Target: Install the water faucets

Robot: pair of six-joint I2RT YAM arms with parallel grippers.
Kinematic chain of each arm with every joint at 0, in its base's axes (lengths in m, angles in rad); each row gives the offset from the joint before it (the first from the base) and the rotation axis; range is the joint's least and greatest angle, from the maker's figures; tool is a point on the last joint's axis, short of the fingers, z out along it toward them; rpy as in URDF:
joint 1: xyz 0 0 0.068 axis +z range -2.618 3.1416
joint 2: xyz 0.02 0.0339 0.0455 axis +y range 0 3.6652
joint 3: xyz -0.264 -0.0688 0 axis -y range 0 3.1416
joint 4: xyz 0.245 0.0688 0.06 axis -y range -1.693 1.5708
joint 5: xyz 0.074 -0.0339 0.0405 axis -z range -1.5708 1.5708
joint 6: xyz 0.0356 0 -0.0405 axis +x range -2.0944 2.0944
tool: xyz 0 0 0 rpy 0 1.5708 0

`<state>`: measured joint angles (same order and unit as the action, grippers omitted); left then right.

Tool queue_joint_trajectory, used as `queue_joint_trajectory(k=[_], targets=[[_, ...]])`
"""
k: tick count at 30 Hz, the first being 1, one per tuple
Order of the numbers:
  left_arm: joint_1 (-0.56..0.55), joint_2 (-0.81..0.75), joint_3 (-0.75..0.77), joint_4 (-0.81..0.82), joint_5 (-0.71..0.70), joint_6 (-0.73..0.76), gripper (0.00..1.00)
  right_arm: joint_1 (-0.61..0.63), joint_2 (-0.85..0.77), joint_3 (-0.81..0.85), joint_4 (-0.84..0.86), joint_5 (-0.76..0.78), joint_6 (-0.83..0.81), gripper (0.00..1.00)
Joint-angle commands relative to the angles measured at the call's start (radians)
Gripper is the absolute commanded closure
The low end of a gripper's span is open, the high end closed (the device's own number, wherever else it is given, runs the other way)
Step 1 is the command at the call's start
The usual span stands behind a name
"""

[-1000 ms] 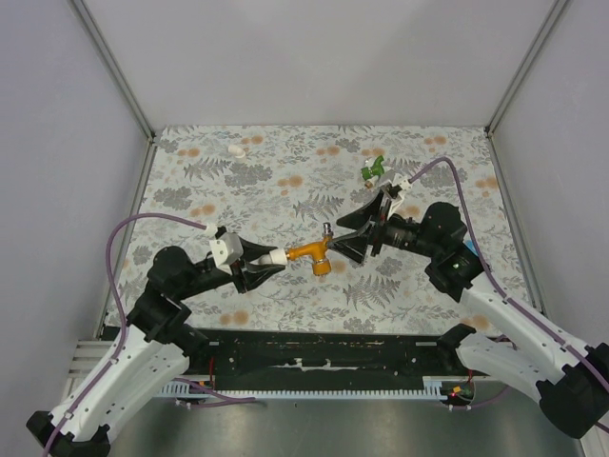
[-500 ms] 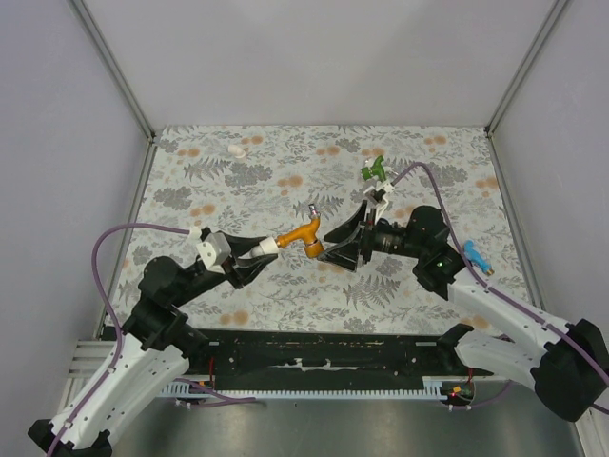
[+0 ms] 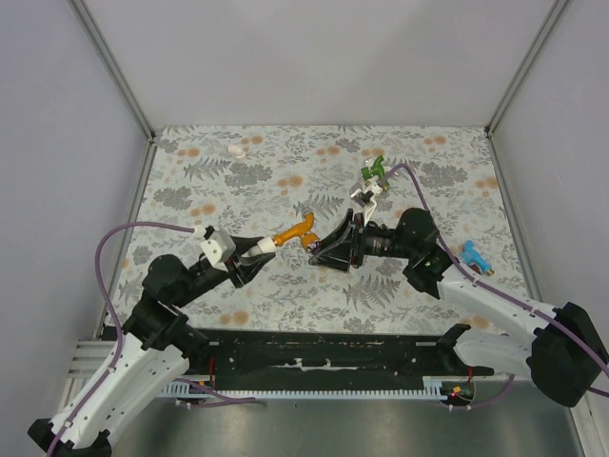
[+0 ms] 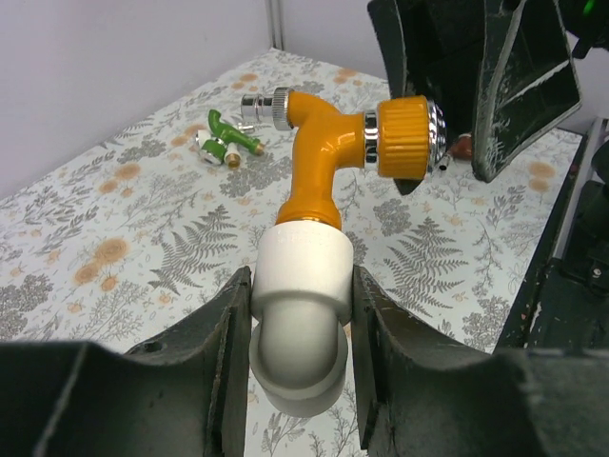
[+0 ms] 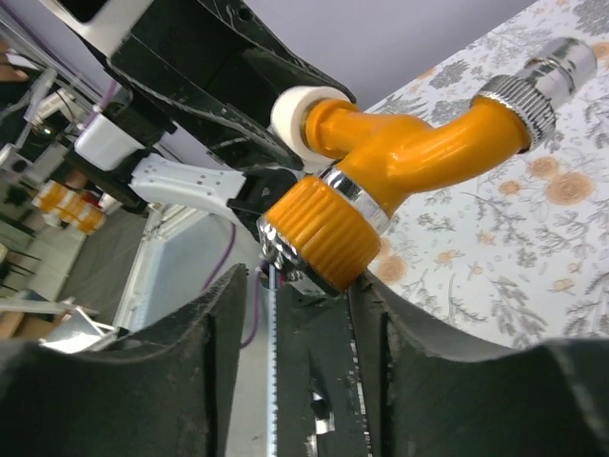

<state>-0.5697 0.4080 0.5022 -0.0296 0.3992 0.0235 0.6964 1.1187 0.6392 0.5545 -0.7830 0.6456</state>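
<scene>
Left claw (image 4: 301, 297): closed on the white fitting (image 4: 300, 252), one finger pressed to each side of it; the fitting is held in the air above the flowered table (image 3: 238, 190).

The orange faucet (image 4: 314, 171) is seated in the top of the fitting and is carried with it; its body is seen rising from the fitting and bending; a ribbed chrome end is pointed off to one side; the orange knob (image 4: 403, 139) is pointed to the other side, toward the right claw (image 5: 303, 282).

Right claw: jaws are parted, with the knob lying between them; in the right wrist view a gap is seen on one side of the knob; on the other side the finger lies very close and contact cannot be made out; whether the knob is gripped cannot be told.

In the top view the two claws are brought together near the middle of the table, with the orange faucet between them.

The green faucet (image 3: 373, 169) is laid on the table beyond the right claw, toward the far edge, apart from it; the blue faucet (image 3: 473, 253) is laid on the table near the right edge; a small white piece (image 3: 236, 149) is laid near the far left corner, well apart from everything else.
</scene>
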Motion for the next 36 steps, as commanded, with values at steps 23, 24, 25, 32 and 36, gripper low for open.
queue_joint_trajectory(k=[23, 24, 25, 32, 36], targets=[[-0.001, 0.058, 0.061, 0.020, 0.271, 0.018, 0.98, 0.002, 0.049, 0.162, -0.159, 0.053, -0.167, 0.46], [-0.001, 0.057, 0.058, 0.025, 0.280, 0.016, 0.98, 0.000, 0.061, 0.165, -0.163, 0.053, -0.172, 0.46], [-0.001, 0.055, 0.056, 0.025, 0.288, 0.015, 0.98, -0.003, 0.073, 0.169, -0.171, 0.050, -0.173, 0.46], [-0.001, 0.046, 0.055, 0.023, 0.294, 0.006, 0.98, -0.026, 0.128, 0.234, -0.283, -0.047, -0.202, 0.41], [-0.001, 0.041, 0.055, 0.025, 0.268, -0.002, 0.98, -0.037, 0.093, 0.241, -0.320, -0.071, -0.270, 0.34]])
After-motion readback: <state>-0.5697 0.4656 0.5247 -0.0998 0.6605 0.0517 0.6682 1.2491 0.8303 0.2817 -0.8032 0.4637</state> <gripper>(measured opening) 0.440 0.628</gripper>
